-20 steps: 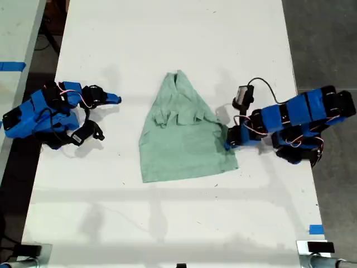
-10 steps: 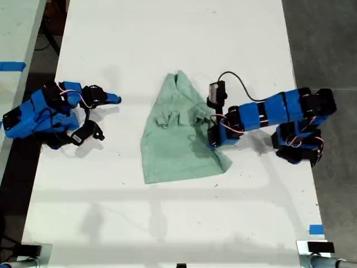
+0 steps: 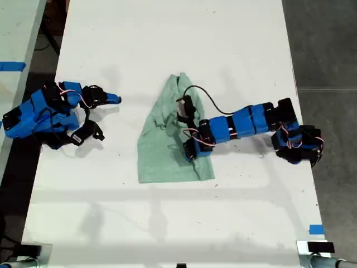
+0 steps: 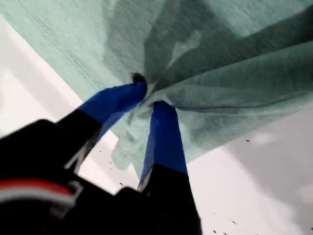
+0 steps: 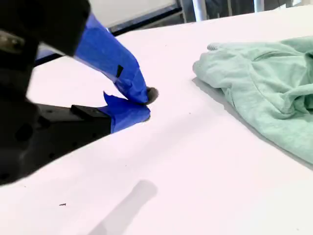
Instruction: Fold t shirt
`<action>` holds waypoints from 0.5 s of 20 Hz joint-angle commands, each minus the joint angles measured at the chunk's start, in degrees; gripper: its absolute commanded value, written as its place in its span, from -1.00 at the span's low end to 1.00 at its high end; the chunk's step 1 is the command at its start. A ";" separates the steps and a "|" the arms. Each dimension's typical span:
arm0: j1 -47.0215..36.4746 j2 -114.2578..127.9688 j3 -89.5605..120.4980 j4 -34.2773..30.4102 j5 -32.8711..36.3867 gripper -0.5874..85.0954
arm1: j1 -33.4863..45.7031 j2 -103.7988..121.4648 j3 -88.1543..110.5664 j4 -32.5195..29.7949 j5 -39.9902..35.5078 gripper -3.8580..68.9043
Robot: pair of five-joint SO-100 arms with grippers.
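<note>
T shirt (image 3: 167, 151) edge dragged inward by my first gripper (image 3: 190, 151).

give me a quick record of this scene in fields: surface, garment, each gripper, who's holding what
surface: white table
garment: small pale mint-green cloth t-shirt, wrinkled, lying mid-table, its edge on the exterior view's right lifted and bunched
first gripper: my first gripper, blue-tipped, shut on a pinch of the shirt cloth; its arm reaches in from the exterior view's right
second gripper: my second gripper, blue tips shut together, holding nothing, low over the table beside the shirt, at the exterior view's left
holding: only the first gripper has the shirt
</note>
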 commanded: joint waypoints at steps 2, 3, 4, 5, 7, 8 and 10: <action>-0.18 0.35 0.88 -0.44 0.00 -0.99 | -1.32 2.37 -3.96 -0.97 -1.58 0.10; -0.18 0.35 0.88 -0.44 0.00 -0.99 | -1.32 3.60 -3.78 -0.97 -1.85 0.09; -0.18 0.35 0.88 -0.44 0.00 -0.99 | -1.32 4.92 -3.69 -0.62 -2.20 0.07; -0.18 0.35 0.88 -0.44 0.00 -0.99 | -1.23 6.77 -3.52 0.35 -2.29 0.05; -0.18 0.35 0.88 -0.44 0.00 -0.99 | -0.97 12.92 -0.97 2.55 -2.20 0.00; -0.18 0.35 0.88 -0.44 0.09 -0.99 | -0.62 16.70 0.62 4.22 -1.85 -0.02; -0.18 0.35 0.88 -0.44 0.09 -0.99 | 0.44 25.31 4.75 8.44 -1.14 -0.07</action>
